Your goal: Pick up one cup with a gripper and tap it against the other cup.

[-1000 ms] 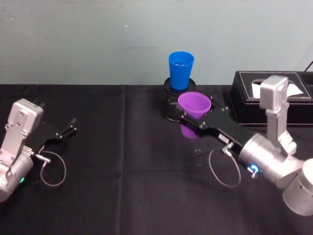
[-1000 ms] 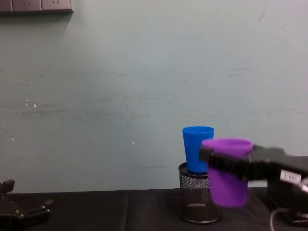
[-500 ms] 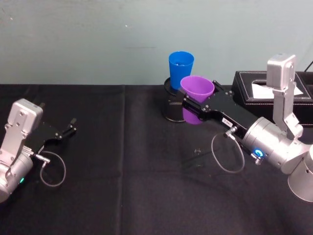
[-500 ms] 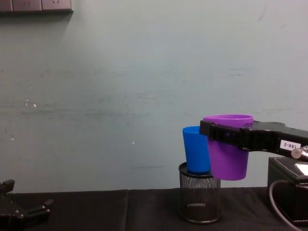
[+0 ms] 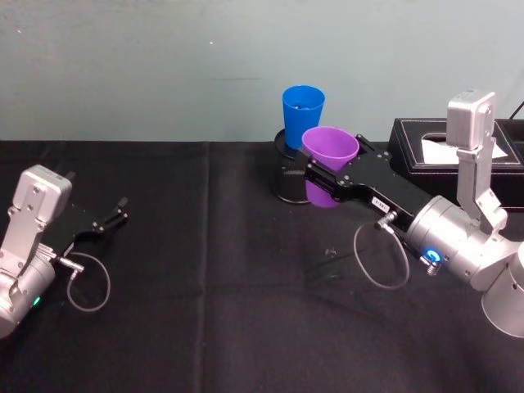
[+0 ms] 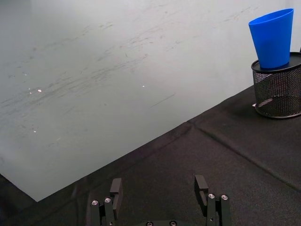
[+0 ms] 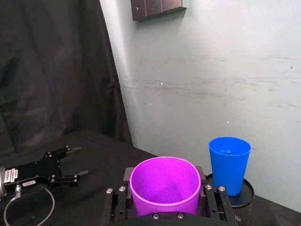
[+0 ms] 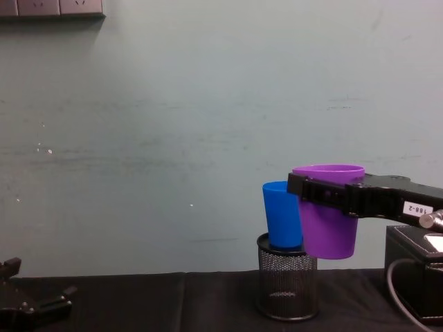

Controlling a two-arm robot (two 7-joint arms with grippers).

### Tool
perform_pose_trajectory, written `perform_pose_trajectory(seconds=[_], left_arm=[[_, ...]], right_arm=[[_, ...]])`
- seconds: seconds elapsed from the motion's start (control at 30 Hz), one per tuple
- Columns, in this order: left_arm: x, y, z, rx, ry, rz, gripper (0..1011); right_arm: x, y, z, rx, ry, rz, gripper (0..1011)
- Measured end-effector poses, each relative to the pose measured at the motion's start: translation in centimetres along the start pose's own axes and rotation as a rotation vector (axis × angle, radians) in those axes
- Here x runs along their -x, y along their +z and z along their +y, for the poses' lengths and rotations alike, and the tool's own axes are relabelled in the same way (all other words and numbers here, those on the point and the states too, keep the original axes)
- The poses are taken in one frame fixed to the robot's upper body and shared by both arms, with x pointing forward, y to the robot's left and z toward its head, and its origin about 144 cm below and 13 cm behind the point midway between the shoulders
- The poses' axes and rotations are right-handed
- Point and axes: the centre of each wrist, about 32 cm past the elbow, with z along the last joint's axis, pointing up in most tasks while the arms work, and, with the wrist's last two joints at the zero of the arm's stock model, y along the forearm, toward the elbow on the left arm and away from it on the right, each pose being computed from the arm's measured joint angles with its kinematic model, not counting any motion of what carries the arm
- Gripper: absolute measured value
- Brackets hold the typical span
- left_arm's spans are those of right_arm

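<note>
1. Right gripper (image 5: 332, 173) is clamping purple cup (image 5: 330, 147), raised just beside pen holder (image 5: 286, 182): pickup done.
2. Blue cup (image 5: 302, 117) is standing on holder; contact unclear, tap possibly pending.
3. Left gripper (image 5: 119, 211) is idling, splayed, well apart from holder.

Black wire-mesh pen holder (image 5: 287, 183), centre frame, on black-draped bench (image 5: 205, 270); black tissue box (image 5: 413, 168) at right; pale green wall (image 5: 147, 65) behind, socket plates (image 8: 52, 7) upper left.
</note>
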Motion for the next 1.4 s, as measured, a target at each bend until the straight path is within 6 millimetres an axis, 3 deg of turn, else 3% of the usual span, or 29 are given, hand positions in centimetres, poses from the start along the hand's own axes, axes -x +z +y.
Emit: perform_pose_trajectory(seconds=[1.4], left_arm=[[0.0,0.0,0.0,0.0,0.0,0.0,1000]], right_arm=[[-0.01,-0.07,-0.02,-0.001,0.001,0.0,752]])
